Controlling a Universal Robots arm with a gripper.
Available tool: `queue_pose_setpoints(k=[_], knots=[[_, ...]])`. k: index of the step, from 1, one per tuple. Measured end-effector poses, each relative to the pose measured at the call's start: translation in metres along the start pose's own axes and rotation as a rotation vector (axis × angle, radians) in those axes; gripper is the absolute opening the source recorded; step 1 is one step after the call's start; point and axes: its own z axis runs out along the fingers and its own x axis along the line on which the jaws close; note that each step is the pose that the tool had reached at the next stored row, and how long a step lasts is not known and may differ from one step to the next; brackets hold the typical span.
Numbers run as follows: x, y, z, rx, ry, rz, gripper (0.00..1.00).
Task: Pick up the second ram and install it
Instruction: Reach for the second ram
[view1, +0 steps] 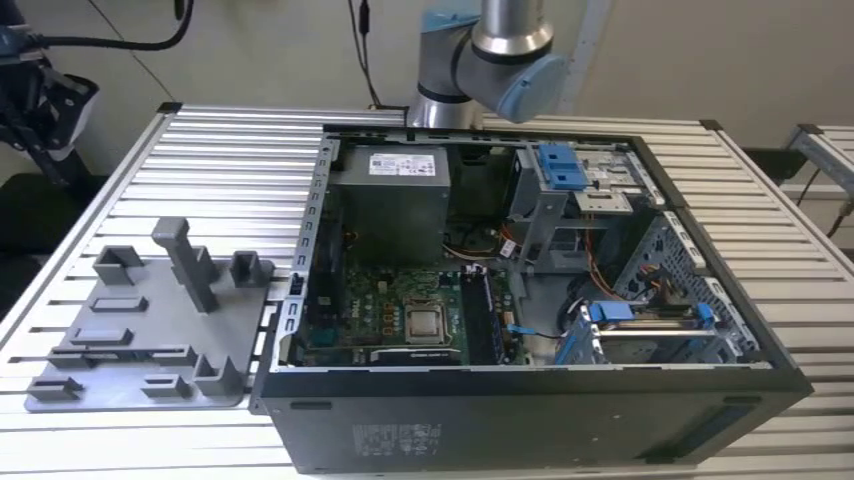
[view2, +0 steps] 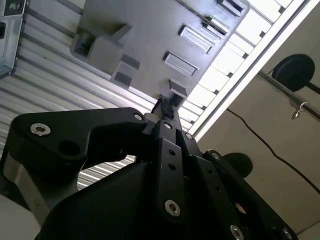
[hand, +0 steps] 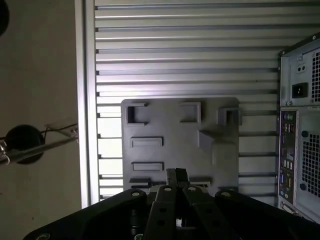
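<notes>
I am looking down on the grey holder tray (hand: 170, 130) from the wrist, and the gripper (hand: 176, 176) hangs above the tray's edge, off to the side of the open computer case (view1: 534, 410) rather than over it. In both wrist views the black fingertips (view2: 164, 107) sit drawn in narrow, tip against tip, and I see nothing between them.

In the exterior view the case lies on its side on the slatted metal table (view1: 200, 150). The tray lies flat on the slats just beside the case, on the exterior view's left of it. The arm's base and shoulder joint (view1: 501, 70) rise behind the far wall of the case.

Inside the case, the power supply (view1: 387, 200) sits at the far end, the motherboard (view1: 387, 300) lies nearer the front, and blue drive brackets (view1: 567, 165) stand along the side away from the tray.

I cannot pick out the second ram with certainty. A long narrow slot (view1: 120, 350) on the tray, well apart from the case, reads as a thin dark line. Dark upright strips (view1: 478, 315) stand on the motherboard beside the processor socket (view1: 427, 322). I cannot tell whether either is the stick.
</notes>
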Motion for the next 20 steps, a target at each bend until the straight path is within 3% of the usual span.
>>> queue_pose_setpoints(k=[8, 15, 20], knots=[[-0.0009, -0.02, 0.0003, 0.0, 0.0, 0.0, 0.11], [-0.002, -0.0435, 0.0004, -0.0001, -0.0001, 0.0, 0.11], [-0.0025, -0.0565, 0.0007, -0.0001, 0.0, -0.001, 0.11]])
